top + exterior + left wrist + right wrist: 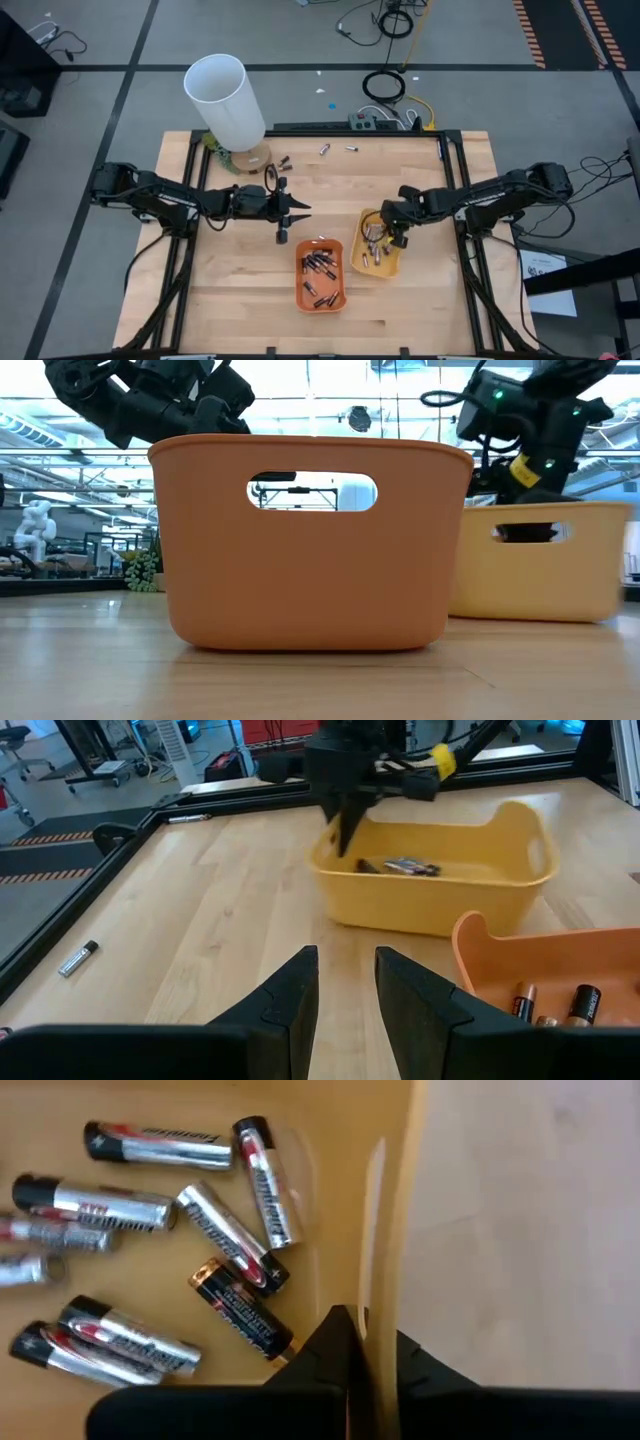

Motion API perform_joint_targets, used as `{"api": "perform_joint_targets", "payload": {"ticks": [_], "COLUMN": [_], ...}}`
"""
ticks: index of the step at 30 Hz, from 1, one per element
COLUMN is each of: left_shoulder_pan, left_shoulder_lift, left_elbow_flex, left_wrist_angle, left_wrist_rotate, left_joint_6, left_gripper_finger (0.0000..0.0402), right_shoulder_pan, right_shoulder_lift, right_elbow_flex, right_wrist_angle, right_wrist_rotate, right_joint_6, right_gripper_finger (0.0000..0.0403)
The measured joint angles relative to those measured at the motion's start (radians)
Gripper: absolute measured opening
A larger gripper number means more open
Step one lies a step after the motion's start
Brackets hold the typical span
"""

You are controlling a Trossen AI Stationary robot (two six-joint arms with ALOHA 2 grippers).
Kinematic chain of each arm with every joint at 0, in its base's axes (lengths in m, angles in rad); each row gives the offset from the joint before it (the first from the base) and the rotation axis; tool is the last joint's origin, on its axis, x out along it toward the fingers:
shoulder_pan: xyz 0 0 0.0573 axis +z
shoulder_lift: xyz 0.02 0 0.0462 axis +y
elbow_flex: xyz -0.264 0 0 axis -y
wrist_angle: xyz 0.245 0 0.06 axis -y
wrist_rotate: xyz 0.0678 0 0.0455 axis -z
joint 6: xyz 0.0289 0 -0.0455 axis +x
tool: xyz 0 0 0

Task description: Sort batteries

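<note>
My right gripper pinches yellow tray rim, fingers astride wall. Silver batteries inside. My left gripper hovers over table, fingers slightly parted. Dark batteries in orange tray.

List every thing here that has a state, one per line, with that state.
left pincer: open, empty, above bare table.
right pincer: shut on the yellow tray's wall, it seems.
yellow tray: upright, holds silvery batteries and one dark battery.
orange tray: upright, holds dark batteries.
loose batteries: lying on the table, unsorted.
white tube: standing, untouched.
</note>
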Motion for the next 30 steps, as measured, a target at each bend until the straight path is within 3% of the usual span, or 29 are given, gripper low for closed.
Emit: {"api": "perform_joint_targets", "payload": {"ticks": [5,21,25,30], "left_shoulder_pan": [0.000,0.000,0.000,0.000], "left_shoulder_lift": [0.000,0.000,0.000,0.000], "left_elbow_flex": [0.000,0.000,0.000,0.000], "left_wrist_angle": [0.000,0.000,0.000,-0.004], "left_wrist_rotate": [0.000,0.000,0.000,0.000], "left_joint_6": [0.000,0.000,0.000,0.000], "left_gripper_finger": [0.0113,0.0113,0.0113,0.0113], "right_shoulder_pan": [-0.051,-0.031,-0.031,-0.034], "right_shoulder_lift": [0.001,0.002,0.002,0.002], "right_elbow_flex": [-0.002,-0.002,-0.002,0.008], "right_wrist_angle": [0.070,0.121,0.140,0.155], "right_wrist_rotate": [-0.035,-0.250,-0.333,-0.333], "right_joint_6": [-0.067,-0.146,-0.202,-0.156], "right_gripper_finger": [0.0001,0.0003,0.0029,0.0085]}}
